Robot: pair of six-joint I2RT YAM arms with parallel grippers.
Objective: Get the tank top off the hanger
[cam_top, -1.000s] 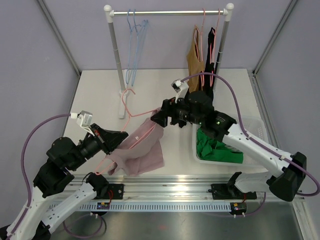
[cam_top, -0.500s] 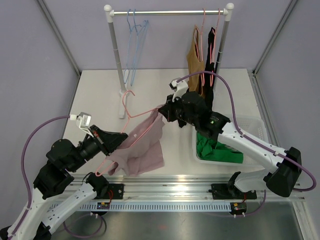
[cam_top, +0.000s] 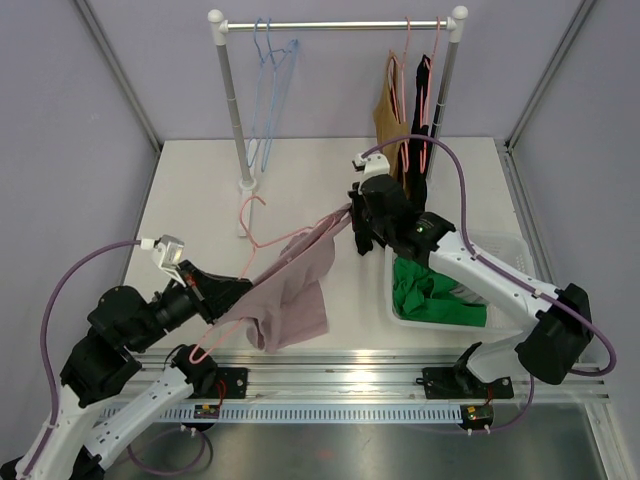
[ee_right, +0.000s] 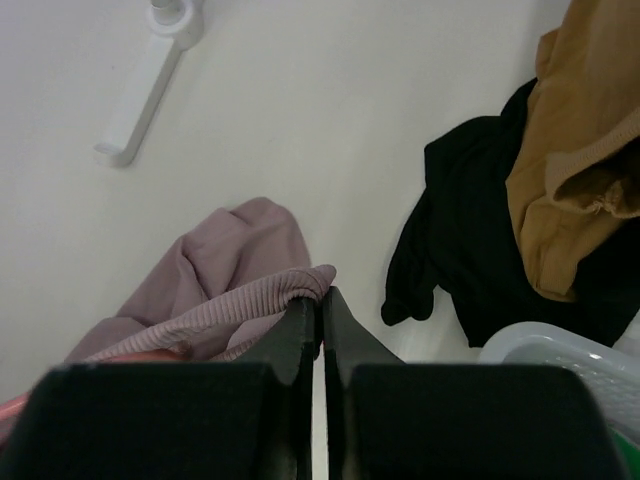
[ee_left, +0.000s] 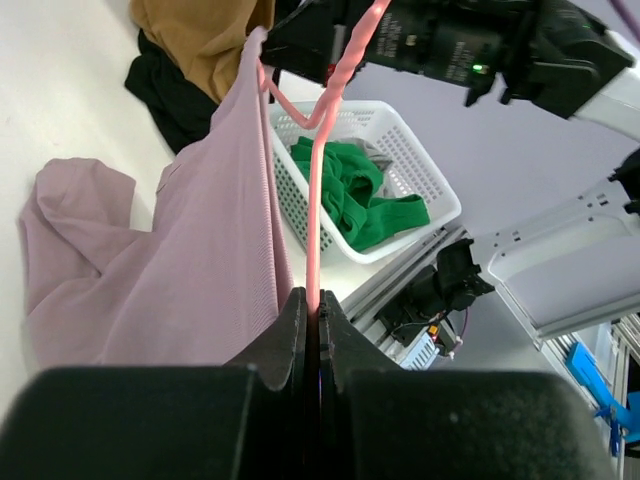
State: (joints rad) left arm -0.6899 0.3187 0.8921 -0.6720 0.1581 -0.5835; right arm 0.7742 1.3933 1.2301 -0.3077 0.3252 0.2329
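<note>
A mauve tank top (cam_top: 300, 290) hangs on a pink wire hanger (cam_top: 272, 246) held low over the table, its lower part bunched on the surface. My left gripper (cam_top: 236, 287) is shut on the hanger's wire (ee_left: 314, 210), with the tank top (ee_left: 190, 270) draped to the right of it. My right gripper (cam_top: 353, 214) is shut on the ribbed strap of the tank top (ee_right: 262, 292) at the hanger's far shoulder, and the strap is stretched taut toward it. In the right wrist view the gripper (ee_right: 321, 296) pinches the strap's looped end.
A white basket (cam_top: 508, 248) holding green cloth (cam_top: 432, 296) sits under the right arm. The clothes rack (cam_top: 232, 110) at the back carries blue hangers (cam_top: 270, 90), a brown garment (cam_top: 389, 118) and a black one (cam_top: 420, 130); their hems (ee_right: 470, 240) lie near my right gripper.
My right gripper has shut on the tank top's strap and drawn back toward the rack, stretching the strap. The left arm has dropped slightly toward the near left with the hanger.
</note>
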